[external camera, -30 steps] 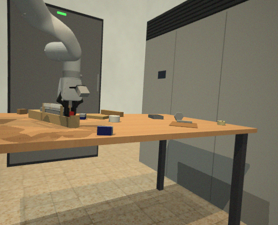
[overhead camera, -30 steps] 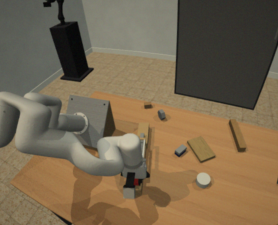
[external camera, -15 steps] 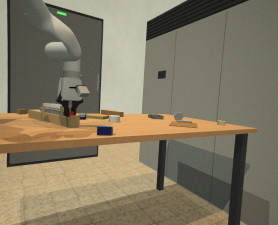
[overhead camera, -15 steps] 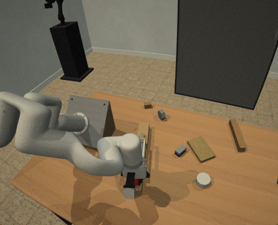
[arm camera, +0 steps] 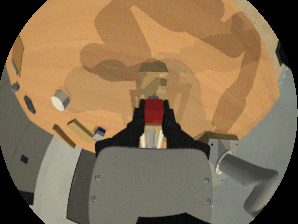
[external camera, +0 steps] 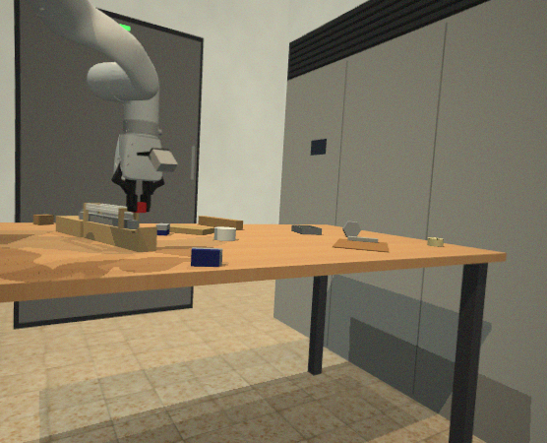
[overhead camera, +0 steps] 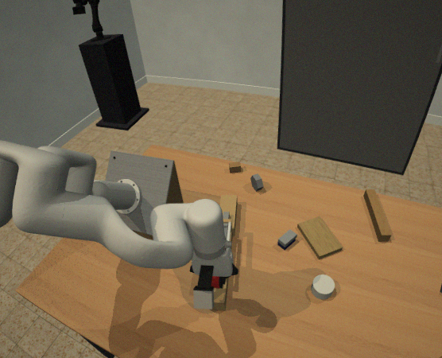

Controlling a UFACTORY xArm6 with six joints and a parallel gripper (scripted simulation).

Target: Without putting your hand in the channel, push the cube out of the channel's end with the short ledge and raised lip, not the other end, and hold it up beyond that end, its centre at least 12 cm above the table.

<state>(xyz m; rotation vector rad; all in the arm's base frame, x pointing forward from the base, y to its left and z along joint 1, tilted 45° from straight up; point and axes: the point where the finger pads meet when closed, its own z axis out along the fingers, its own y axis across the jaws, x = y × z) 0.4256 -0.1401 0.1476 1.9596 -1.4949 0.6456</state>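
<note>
My gripper points straight down and is shut on the small red cube. The cube hangs clear of the table, a little above the near end of the wooden channel. A grey rod lies along the channel behind the gripper. In the top view the arm hides most of the channel's near half.
Right of the channel lie a grey-and-blue block, a flat wooden plank, a long wooden bar and a white cylinder. A dark blue block sits near the table's front edge.
</note>
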